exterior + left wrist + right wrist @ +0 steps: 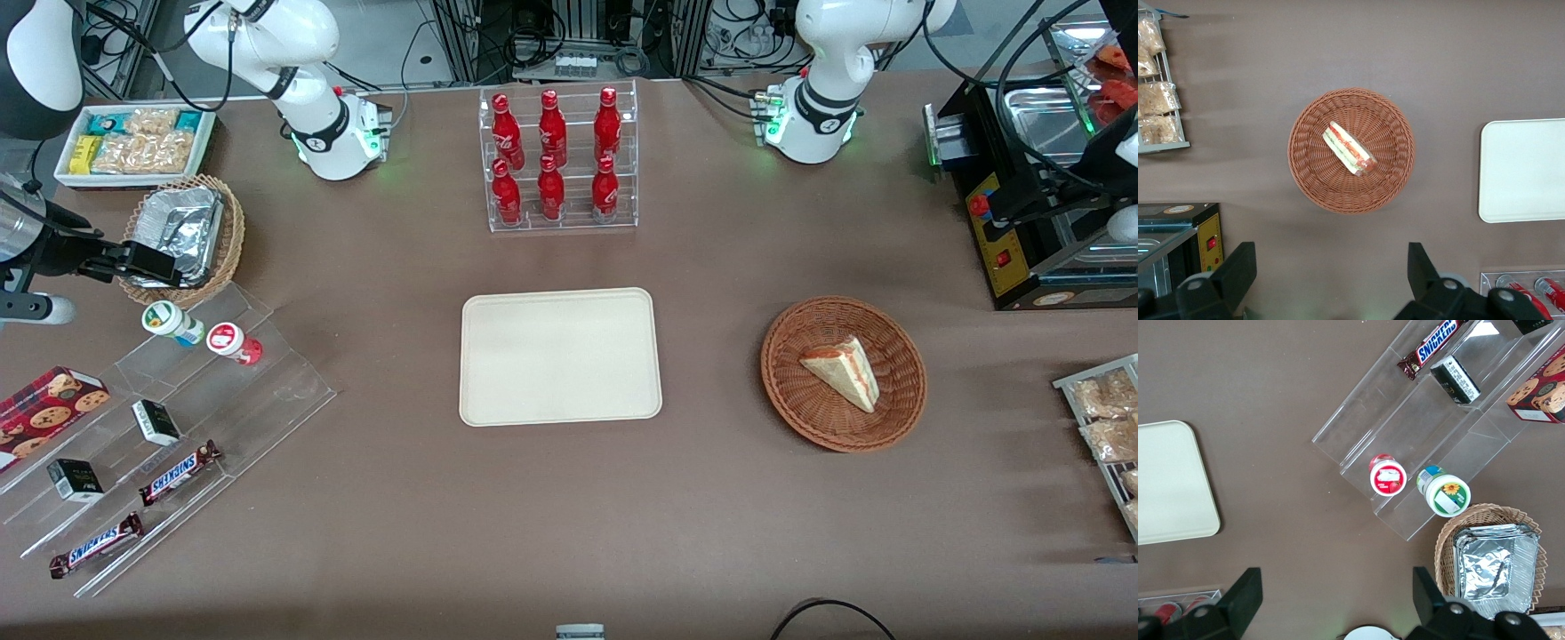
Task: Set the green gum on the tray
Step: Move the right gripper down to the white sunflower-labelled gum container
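Note:
The green gum (169,320), a white canister with a green-and-white lid, stands on the top step of the clear acrylic rack (222,391), beside a red-lidded canister (229,340). It also shows in the right wrist view (1445,493), with the red-lidded one (1388,478) beside it. The cream tray (560,356) lies bare at the table's middle, and its corner shows in the right wrist view (1171,480). My gripper (164,267) hangs open and empty high above the rack's end near the canisters, a little farther from the front camera than the green gum. In the right wrist view the gripper (1336,580) has its fingers wide apart.
A wicker basket (233,233) holding a foil container sits next to the rack. The rack also carries Snickers bars (178,473) and small dark boxes. A clear rack of red bottles (556,160) stands farther back than the tray. A wicker basket with a sandwich (843,373) lies toward the parked arm's end.

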Motion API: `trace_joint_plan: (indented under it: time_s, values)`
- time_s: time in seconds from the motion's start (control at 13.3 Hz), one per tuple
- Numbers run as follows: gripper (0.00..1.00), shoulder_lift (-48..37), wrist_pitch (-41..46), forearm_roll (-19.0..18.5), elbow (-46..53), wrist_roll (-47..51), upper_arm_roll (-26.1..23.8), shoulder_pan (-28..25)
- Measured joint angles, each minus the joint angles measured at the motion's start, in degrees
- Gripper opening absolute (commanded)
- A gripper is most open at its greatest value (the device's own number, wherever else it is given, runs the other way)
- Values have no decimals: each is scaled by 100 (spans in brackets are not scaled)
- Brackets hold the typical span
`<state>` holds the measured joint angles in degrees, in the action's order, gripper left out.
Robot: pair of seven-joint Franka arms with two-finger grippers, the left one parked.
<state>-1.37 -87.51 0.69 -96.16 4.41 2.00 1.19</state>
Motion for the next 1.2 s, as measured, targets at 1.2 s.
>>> trace_joint_plan:
  time_s: [1.2]
  values:
    - [99, 96, -2603, 24, -2087, -4461, 124, 1171]
